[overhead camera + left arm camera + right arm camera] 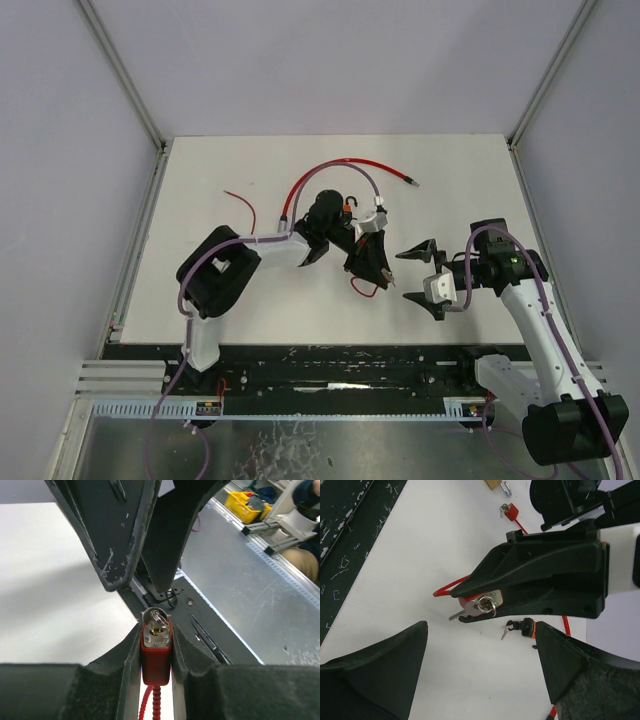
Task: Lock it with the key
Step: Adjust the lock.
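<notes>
My left gripper is shut on a red padlock, squeezing its body between both pads. The lock's red cable loops back across the table. In the right wrist view the lock pokes out between the left fingers, with a ring and a silver key hanging from its keyhole face. A key sits in the keyhole. My right gripper is open and empty, just right of the lock, its jaws wide apart and facing it.
A small black and orange lock with keys lies on the table under the left gripper. A brass padlock and a second red padlock lie further back. A thin red wire lies at the left.
</notes>
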You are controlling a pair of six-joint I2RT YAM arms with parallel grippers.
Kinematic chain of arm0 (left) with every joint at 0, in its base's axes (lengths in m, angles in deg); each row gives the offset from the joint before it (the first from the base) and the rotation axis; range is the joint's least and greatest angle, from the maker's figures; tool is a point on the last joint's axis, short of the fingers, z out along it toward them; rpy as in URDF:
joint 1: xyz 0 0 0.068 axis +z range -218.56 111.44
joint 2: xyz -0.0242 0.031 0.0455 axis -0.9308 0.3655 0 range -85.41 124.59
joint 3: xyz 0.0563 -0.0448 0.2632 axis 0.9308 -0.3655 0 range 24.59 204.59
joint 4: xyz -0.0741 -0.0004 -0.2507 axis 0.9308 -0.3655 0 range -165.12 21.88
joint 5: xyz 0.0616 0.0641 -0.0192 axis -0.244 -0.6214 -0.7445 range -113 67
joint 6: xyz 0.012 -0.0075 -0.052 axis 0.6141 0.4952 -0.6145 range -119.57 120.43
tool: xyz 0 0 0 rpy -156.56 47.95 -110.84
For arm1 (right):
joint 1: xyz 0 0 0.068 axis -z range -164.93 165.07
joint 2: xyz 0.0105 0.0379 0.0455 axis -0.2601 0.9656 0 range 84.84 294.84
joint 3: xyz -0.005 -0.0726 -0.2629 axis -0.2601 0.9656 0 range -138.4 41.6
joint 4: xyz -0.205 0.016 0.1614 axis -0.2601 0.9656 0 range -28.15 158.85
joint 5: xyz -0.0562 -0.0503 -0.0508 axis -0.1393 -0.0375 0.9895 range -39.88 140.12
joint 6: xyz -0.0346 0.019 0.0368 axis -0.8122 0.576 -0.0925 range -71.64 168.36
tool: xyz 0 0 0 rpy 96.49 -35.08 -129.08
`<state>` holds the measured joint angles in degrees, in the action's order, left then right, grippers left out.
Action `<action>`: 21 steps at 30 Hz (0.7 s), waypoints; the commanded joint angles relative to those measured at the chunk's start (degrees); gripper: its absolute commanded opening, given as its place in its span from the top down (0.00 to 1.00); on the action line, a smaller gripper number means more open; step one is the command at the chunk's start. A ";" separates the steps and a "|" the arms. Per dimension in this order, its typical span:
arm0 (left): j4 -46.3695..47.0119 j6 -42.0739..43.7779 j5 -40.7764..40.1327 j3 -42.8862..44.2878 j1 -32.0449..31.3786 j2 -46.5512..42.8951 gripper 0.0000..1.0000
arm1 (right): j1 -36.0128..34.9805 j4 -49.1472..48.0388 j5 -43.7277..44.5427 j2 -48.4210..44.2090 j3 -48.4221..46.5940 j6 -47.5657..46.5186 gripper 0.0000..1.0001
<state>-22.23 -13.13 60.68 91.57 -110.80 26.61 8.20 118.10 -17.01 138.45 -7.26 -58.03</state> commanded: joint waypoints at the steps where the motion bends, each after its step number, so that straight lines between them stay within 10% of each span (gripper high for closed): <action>1: 14.06 -11.59 4.58 1.76 -1.03 2.16 1.00 | -2.38 2.12 -2.57 0.69 0.51 -3.93 0.08; 6: 44.61 -38.27 5.76 3.42 -2.12 8.68 1.00 | -6.32 -0.91 1.28 3.38 0.76 -0.09 0.12; 21: 45.61 -39.79 4.63 5.93 -3.33 10.74 1.00 | -12.17 -9.54 8.47 5.14 2.78 8.87 0.40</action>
<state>15.86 -51.57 66.63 95.28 -113.53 37.80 -2.60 111.11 -13.41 142.56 -5.67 -53.31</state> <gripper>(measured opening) 0.210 0.628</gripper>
